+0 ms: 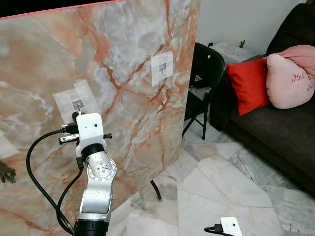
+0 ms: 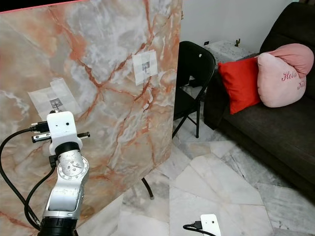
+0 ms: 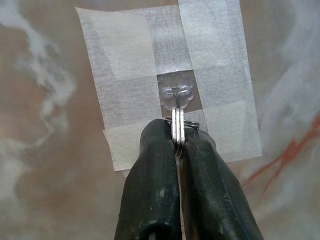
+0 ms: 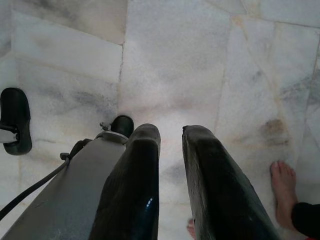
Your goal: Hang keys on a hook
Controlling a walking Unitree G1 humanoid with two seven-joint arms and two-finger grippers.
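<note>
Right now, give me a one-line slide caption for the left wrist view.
Left gripper pinches the key ring at the clear hook taped to the marble panel.

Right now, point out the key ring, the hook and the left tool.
key ring (image 3: 177,127), left wrist view, on its upright metal loops.
hook (image 3: 175,92), left wrist view, on its clear taped base.
left tool (image 3: 176,150), left wrist view, between its fingertips, shut on the ring.
</note>
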